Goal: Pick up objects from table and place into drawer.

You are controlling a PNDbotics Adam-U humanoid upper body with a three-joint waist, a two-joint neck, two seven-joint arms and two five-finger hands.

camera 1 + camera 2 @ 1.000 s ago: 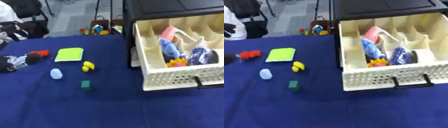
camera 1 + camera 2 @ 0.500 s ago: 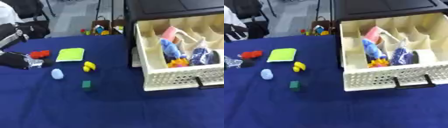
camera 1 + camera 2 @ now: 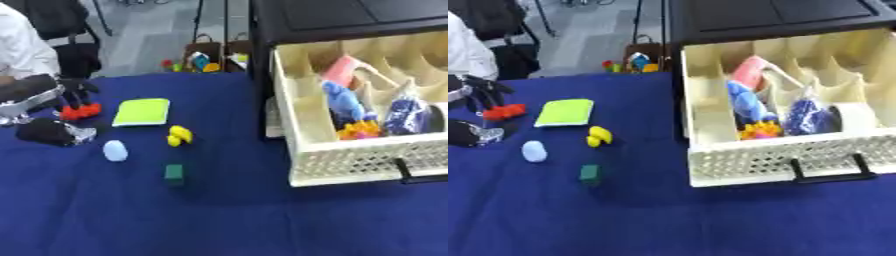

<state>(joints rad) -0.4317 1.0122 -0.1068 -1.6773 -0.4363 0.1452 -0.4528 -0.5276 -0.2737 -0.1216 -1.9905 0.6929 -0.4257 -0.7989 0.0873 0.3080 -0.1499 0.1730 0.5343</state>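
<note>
Blue cloth covers the table (image 3: 227, 220), and the left hand (image 3: 77, 92) is seen at its far left edge, fingers pointing down and spread above a small red object (image 3: 80, 111). The fingertips hang just over or against the red piece; whether it is gripped cannot be told, and nothing is seen lifted. Just below the fingers, toward the near side, a dark rounded part of the same hand with a silvery bit (image 3: 52, 133) is seen against the cloth. Immediately to the hand's right a lime-green flat pad (image 3: 143, 111) is laid flat. Further right and nearer, a yellow piece (image 3: 179, 135) is found, with a pale blue egg-shaped object (image 3: 115, 150) below the pad and a dark green block (image 3: 175, 173) nearer still. Well apart from the hand, on the right, the cream drawer (image 3: 780, 160) is pulled open from a black cabinet (image 3: 754, 15); its compartments already hold a pink item (image 3: 748, 72), a blue soft item (image 3: 744, 102), an orange and yellow toy (image 3: 760, 130) and a dark blue bag (image 3: 808, 116). The right hand is not shown in either view.
</note>
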